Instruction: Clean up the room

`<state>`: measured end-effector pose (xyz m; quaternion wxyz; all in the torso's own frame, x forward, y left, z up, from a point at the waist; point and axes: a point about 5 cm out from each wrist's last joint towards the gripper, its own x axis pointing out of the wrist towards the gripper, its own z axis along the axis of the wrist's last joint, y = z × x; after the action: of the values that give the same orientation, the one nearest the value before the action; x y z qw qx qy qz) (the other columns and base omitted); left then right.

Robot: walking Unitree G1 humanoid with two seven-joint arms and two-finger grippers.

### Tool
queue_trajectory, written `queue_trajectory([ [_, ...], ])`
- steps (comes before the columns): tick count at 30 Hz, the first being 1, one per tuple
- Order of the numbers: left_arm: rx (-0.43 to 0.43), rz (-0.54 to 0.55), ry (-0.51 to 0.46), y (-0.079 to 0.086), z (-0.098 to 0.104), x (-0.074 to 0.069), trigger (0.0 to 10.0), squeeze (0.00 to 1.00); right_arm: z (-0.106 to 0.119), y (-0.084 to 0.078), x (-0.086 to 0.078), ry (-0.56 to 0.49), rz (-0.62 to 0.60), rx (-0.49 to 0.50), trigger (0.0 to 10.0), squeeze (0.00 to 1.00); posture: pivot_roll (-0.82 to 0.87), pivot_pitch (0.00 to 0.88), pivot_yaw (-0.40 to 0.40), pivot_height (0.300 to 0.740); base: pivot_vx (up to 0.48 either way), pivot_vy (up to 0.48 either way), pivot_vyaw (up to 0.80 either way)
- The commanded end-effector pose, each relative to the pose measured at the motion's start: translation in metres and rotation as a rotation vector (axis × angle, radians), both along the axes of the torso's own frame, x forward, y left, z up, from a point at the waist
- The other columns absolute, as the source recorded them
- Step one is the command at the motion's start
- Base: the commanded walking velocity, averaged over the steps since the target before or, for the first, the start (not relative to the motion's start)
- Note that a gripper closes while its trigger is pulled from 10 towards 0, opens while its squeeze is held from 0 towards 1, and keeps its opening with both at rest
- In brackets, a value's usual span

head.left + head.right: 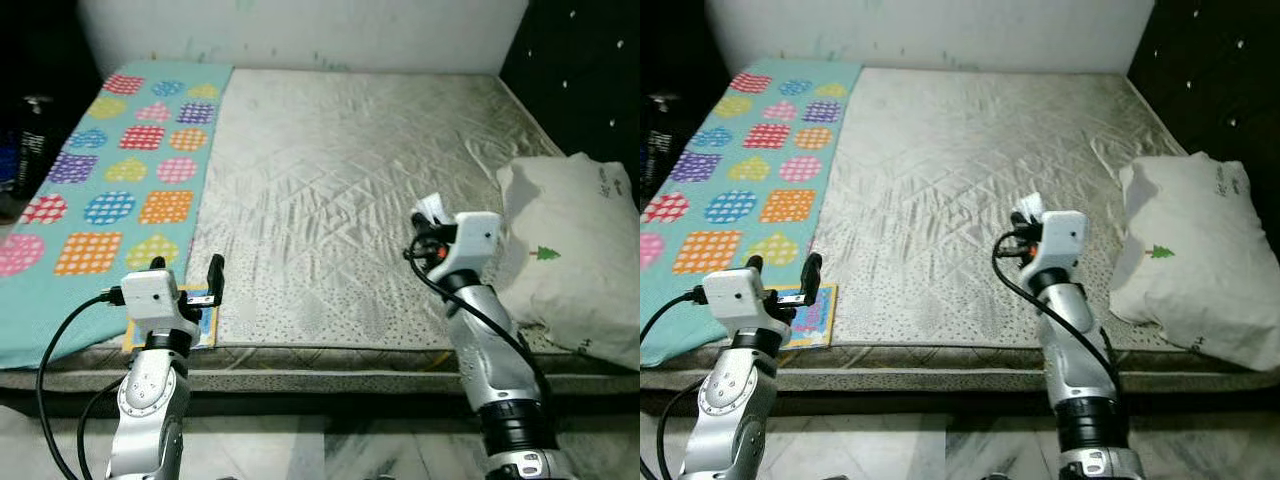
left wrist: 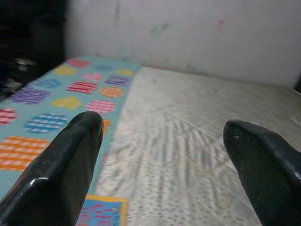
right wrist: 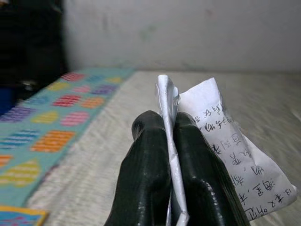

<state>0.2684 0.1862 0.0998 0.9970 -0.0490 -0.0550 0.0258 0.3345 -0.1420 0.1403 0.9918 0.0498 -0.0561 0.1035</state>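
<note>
I have the right gripper (image 3: 171, 136) clenched on a paper scrap (image 3: 221, 141); left gripper (image 1: 187, 270) released above what looks like a booklet (image 1: 805, 315) at seven o'clock. Next: bin the scrap.

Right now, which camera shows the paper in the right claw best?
The right wrist view: the paper is close up, pinched between the shut right claw, handwriting readable. Both eye views show just a small white scrap above the wrist.

Both head views look forward and down over the grey quilted mattress (image 1: 350, 180) from its side. Each wrist view faces low across it toward the white wall (image 2: 188, 33), sharing the turquoise patterned blanket (image 3: 51, 127).
</note>
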Motion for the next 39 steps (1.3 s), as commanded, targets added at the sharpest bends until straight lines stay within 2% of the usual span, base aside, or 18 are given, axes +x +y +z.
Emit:
queue_trajectory([
  [1,0.020,0.009,-0.006,0.004,0.001,0.002,10.0,0.00,0.003,-0.002,0.003,-0.010,-0.009,0.000,10.0,0.00,0.09,0.003,-0.014,0.740,0.000,0.000,0.00],
  [12,-0.003,0.023,-0.024,-0.002,0.003,0.011,10.0,0.00,-0.009,0.000,-0.001,0.025,-0.012,-0.047,10.0,0.00,0.08,0.000,-0.014,0.740,0.000,0.000,0.00],
  [16,-0.005,-0.008,-0.024,-0.006,0.001,0.010,10.0,0.00,-0.009,0.001,-0.002,0.010,-0.001,-0.071,10.0,0.00,0.08,0.000,-0.021,0.740,0.000,0.000,0.00],
  [23,-0.007,-0.004,-0.033,-0.004,0.001,0.010,10.0,0.00,-0.005,0.005,0.000,-0.013,0.026,-0.070,10.0,0.00,0.09,0.000,-0.035,0.740,0.000,0.000,0.00],
  [32,-0.005,0.029,-0.025,-0.005,-0.002,0.007,10.0,0.00,-0.011,-0.001,-0.001,0.011,0.017,-0.110,10.0,0.00,0.09,0.000,-0.072,0.740,0.000,0.000,0.00],
  [36,-0.020,0.083,0.000,0.002,-0.007,0.004,10.0,0.00,-0.016,0.000,-0.009,0.027,0.025,-0.127,10.0,0.00,0.07,0.000,-0.050,0.740,0.000,0.000,0.00],
  [39,-0.020,0.063,0.030,0.004,-0.013,0.002,10.0,0.00,-0.023,0.000,-0.014,0.040,0.002,-0.116,10.0,0.00,0.05,0.005,-0.013,0.740,0.000,0.000,0.00],
])
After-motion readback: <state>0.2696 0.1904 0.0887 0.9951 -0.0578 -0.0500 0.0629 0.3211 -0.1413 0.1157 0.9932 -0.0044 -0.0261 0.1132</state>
